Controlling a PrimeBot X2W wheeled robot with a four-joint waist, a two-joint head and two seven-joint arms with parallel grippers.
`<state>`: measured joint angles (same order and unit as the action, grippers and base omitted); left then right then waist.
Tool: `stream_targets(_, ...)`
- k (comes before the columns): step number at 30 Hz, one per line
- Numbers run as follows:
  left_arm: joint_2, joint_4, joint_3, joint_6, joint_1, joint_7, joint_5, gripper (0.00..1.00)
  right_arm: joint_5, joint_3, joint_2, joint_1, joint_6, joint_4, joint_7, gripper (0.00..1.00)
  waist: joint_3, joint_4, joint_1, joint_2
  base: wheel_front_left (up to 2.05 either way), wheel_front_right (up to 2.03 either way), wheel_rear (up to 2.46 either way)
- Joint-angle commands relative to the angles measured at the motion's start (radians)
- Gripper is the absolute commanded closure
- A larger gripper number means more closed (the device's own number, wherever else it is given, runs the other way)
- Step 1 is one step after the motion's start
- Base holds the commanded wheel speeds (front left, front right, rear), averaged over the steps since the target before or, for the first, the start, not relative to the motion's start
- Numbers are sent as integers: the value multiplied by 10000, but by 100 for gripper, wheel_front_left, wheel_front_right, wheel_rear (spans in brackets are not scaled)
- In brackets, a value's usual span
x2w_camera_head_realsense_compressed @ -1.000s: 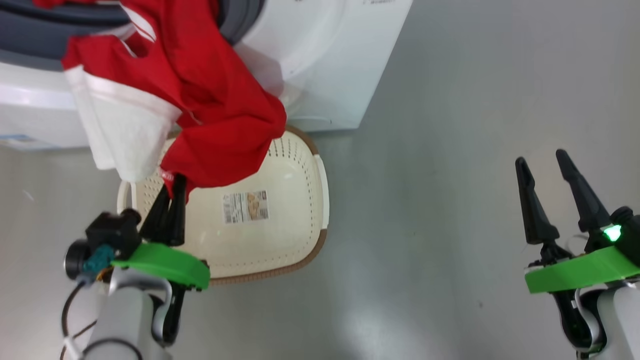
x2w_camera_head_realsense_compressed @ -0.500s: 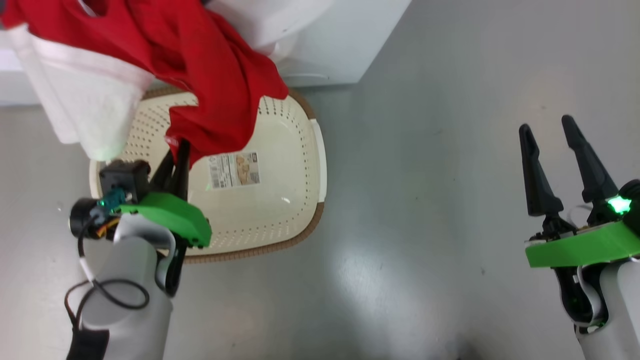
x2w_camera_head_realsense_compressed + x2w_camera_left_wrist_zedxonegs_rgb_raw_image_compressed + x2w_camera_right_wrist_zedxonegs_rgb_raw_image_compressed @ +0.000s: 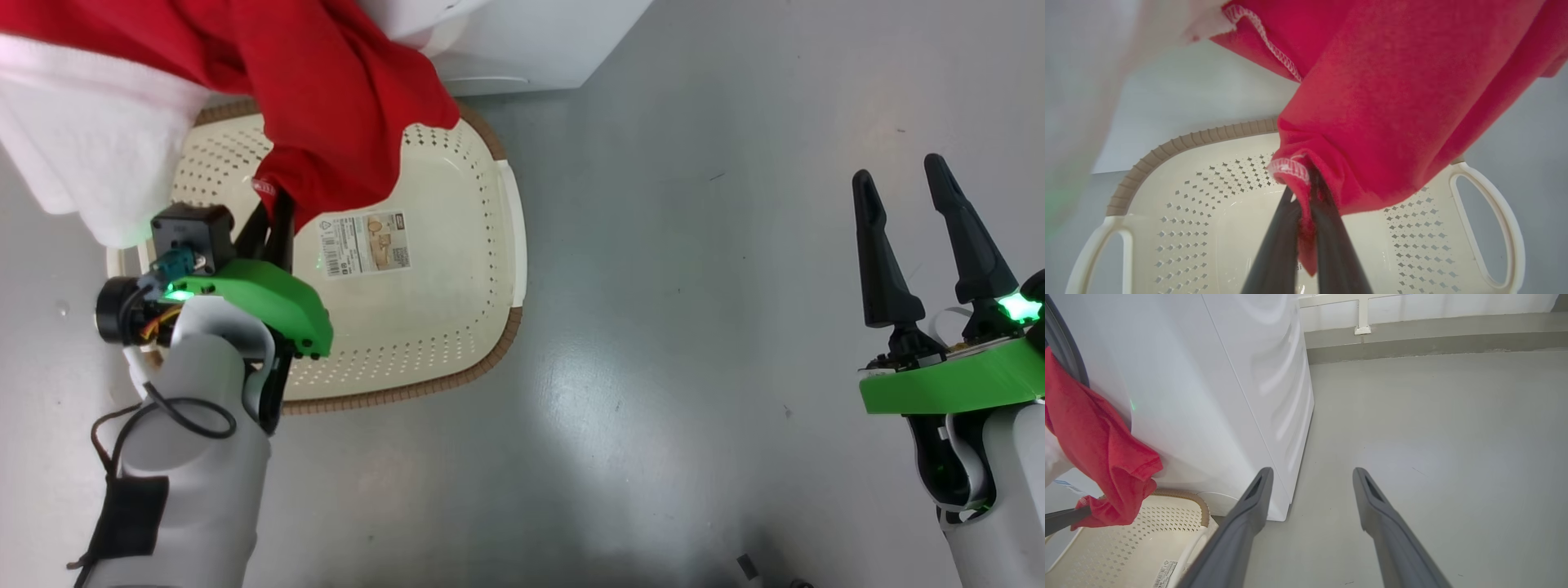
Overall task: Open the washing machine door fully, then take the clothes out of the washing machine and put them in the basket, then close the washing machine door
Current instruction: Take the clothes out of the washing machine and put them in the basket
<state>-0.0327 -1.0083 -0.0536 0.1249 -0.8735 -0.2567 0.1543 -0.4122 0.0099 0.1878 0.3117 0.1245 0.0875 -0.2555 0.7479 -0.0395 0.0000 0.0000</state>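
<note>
Mid-unloading: the left gripper [image 3: 276,211], fingers pressed together, pinches a hem of the red clothes [image 3: 326,98]; they hang from the one washing machine [image 3: 522,41] above the single basket [image 3: 457,327], not yet inside; one garment or two, hard to say; the right gripper [image 3: 896,170] is spread, empty; closing the door remains.

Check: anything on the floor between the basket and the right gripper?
Nothing. In the head view the stretch from the basket to the open right gripper is bare grey floor.
</note>
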Motion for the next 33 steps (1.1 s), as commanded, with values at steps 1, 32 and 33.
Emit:
stream_targets(1, -276, -23, 246, 0, 47, -51, -96, 78, 93, 209, 41, -152, 62, -242, -63, 0, 7, -19, 0, 0, 0, 0, 0)
stream_targets(32, -179, 2201, 431, 54, 1233, -51, 313, 0, 144, 261, 243, -501, 62, -105, -63, 0, -934, 422, 0, 0, 0, 0, 0)
stream_targets(33, -179, 2418, 417, 54, 1335, -51, 351, 0, 145, 259, 250, -521, 62, -102, -63, 0, -972, 442, 0, 0, 0, 0, 0)
